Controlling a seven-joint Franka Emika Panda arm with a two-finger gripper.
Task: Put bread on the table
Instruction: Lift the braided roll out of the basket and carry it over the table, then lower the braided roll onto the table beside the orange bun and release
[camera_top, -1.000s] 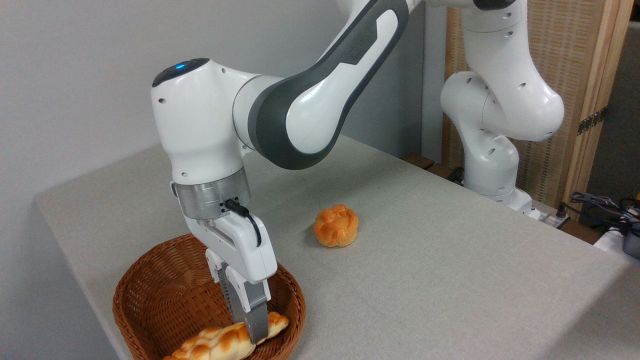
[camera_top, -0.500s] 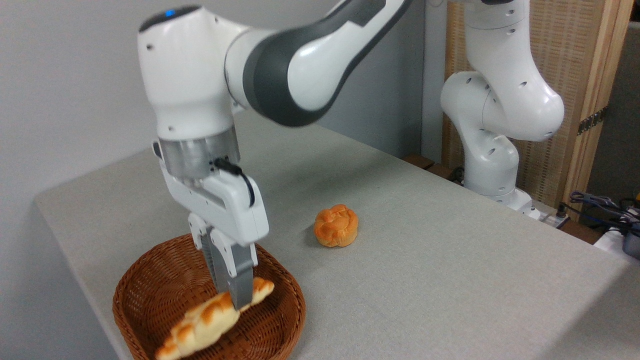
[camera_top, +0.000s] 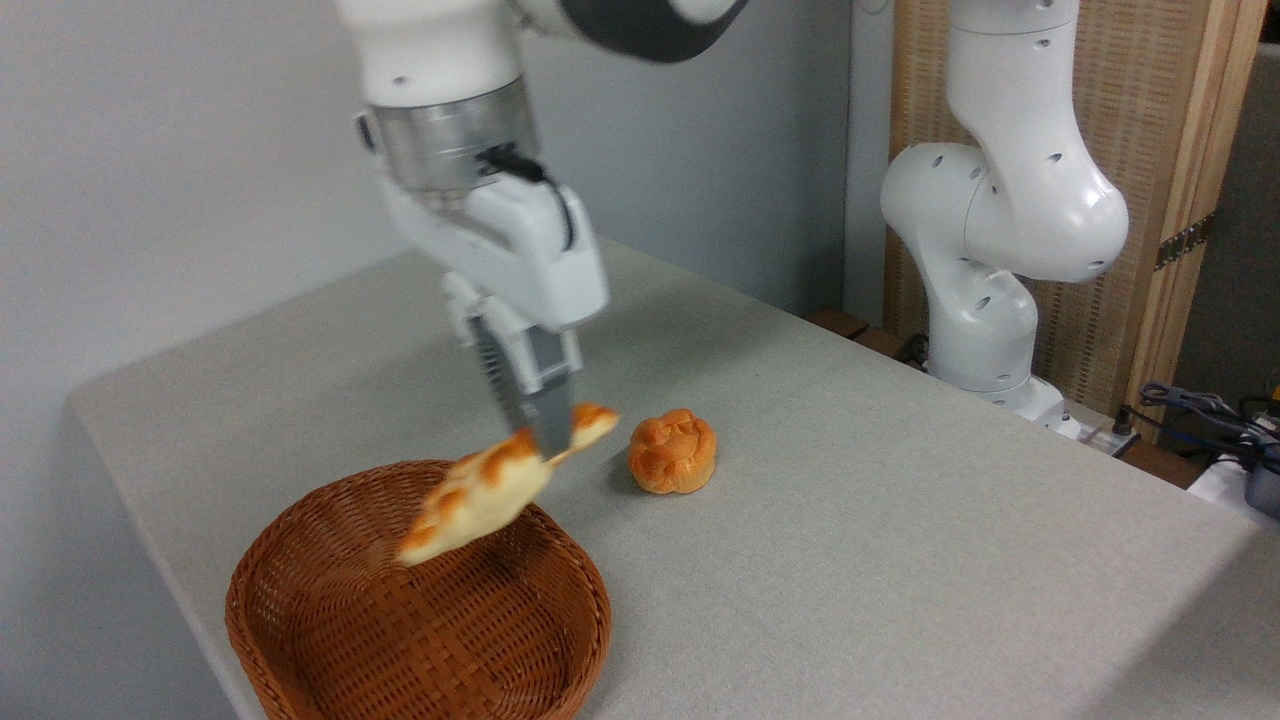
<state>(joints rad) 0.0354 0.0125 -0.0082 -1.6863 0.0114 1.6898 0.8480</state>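
Now my gripper is clenched on the braided loaf near its right end; the loaf hangs tilted, left end lowest, in the air above the wicker basket's far rim, clear of the grey table, left of the round bun.
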